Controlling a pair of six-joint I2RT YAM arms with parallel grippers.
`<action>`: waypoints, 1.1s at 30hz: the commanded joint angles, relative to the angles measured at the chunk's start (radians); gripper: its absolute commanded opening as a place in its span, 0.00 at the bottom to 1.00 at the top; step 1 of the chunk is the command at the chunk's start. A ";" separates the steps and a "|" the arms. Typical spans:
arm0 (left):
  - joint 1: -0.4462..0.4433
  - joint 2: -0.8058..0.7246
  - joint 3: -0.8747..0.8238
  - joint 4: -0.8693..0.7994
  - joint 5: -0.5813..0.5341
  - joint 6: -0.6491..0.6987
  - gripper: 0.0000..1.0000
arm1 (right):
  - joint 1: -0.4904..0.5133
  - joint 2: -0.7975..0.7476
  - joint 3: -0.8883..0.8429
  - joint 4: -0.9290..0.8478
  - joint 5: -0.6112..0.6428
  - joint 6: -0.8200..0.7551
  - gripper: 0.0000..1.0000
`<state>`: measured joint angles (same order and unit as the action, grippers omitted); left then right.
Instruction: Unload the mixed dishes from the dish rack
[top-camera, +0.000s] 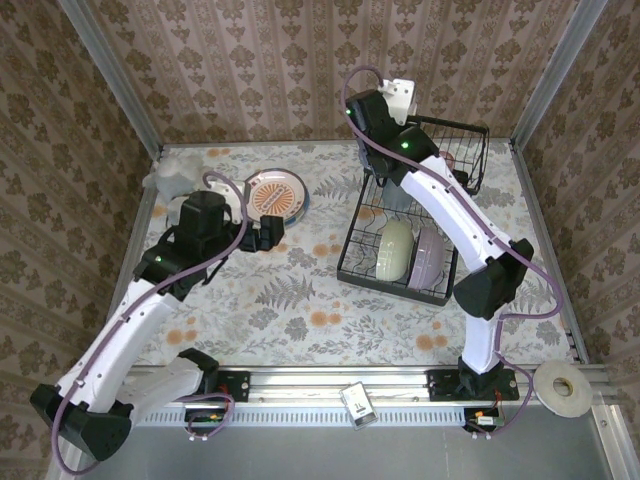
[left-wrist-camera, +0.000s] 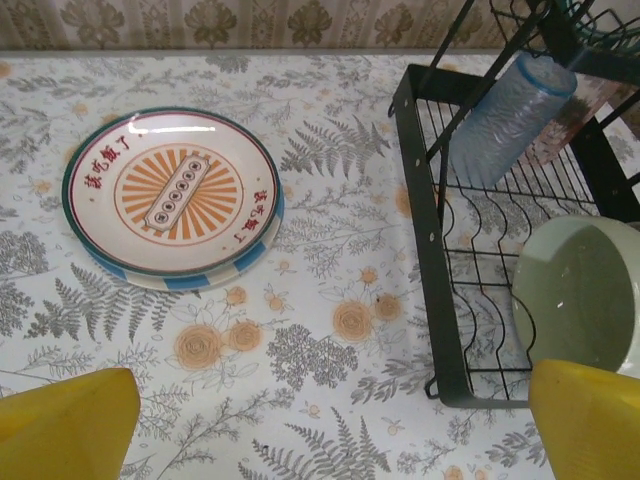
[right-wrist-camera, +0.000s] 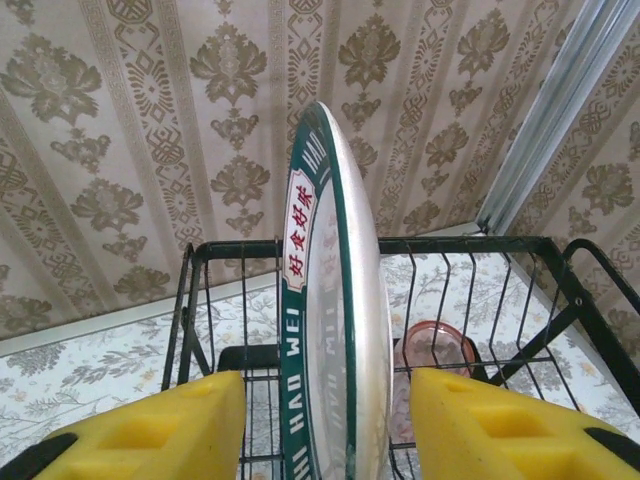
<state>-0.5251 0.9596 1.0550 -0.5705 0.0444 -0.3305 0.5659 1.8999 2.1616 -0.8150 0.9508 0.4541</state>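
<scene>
The black wire dish rack (top-camera: 346, 268) stands right of centre. A pale green bowl (top-camera: 394, 250) and a lavender bowl (top-camera: 428, 255) sit in its lower tier. A teal-rimmed plate (right-wrist-camera: 335, 330) stands on edge in the upper shelf (right-wrist-camera: 450, 245), with a pink cup (right-wrist-camera: 435, 360) behind it. My right gripper (right-wrist-camera: 325, 430) straddles this plate, and a gap shows at each yellow pad. Two stacked plates (left-wrist-camera: 170, 190) lie on the table. My left gripper (left-wrist-camera: 335, 420) hangs open and empty over the cloth in front of them. A bluish cup (left-wrist-camera: 510, 120) leans in the rack above the green bowl (left-wrist-camera: 585, 300).
A grey plush toy (top-camera: 170, 175) lies at the far left corner. A roll of tape (top-camera: 560, 388) sits on the front rail at the right. Patterned walls close in the back and both sides.
</scene>
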 joint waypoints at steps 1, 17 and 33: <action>0.049 -0.028 -0.050 0.072 0.191 0.033 1.00 | -0.005 0.026 0.044 -0.049 0.052 0.011 0.44; 0.062 -0.183 -0.260 0.375 0.361 0.085 1.00 | -0.024 0.107 0.141 -0.127 0.063 0.035 0.29; 0.062 -0.193 -0.269 0.370 0.339 0.090 1.00 | -0.024 0.113 0.173 -0.151 0.079 0.033 0.01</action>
<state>-0.4686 0.7822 0.7906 -0.2302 0.3927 -0.2642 0.5320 2.0125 2.3032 -0.9581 1.0359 0.4824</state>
